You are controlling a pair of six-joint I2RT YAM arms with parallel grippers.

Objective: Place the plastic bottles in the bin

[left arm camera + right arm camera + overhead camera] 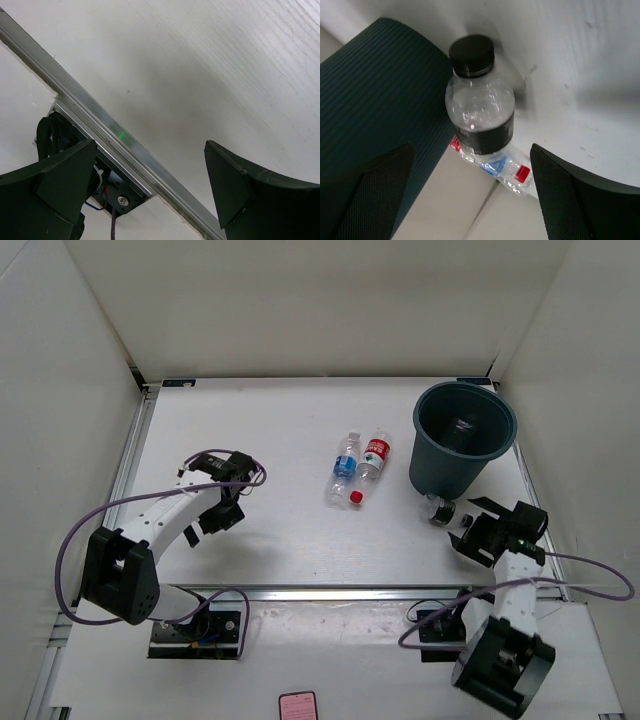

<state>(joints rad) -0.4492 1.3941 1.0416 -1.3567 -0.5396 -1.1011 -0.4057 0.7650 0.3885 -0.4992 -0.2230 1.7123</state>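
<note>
- The right gripper (471, 150) has its 2 fingers spread wide and nothing clamped. The small clear plastic bottle with the dark cap and dark label (480, 107) sits in line with the gap, just ahead of the tips and right beside the dark teal-grey round plastic bin (370, 85)
- Closing off-centre on that round, slick body would likely squirt the bottle out sideways, and it might then roll across the white table (270, 420)
- The bin wall is so near that the finger on that side may strike it on the way in, shoving or tipping the bin
- The bin is much taller than the bottle, so a low lift risks knocking the bottle against the rolled rim and dropping it outside
- A hard squeeze may buckle the thin plastic and loosen the hold
- The blue-labelled clear plastic bottle (344, 464) and the red-labelled clear plastic bottle with the red cap (373, 455) lie side by side mid-table, seemingly touching and well apart from the bin. Taking 1 could set the other rolling
- The left gripper (150, 150) is spread and empty too, hanging over bare table near the aluminium edge rail (100, 125), well apart from those 2 bottles
- Only 3 bottles show clearly, and whether a 4th is inside the bin cannot be told
</note>
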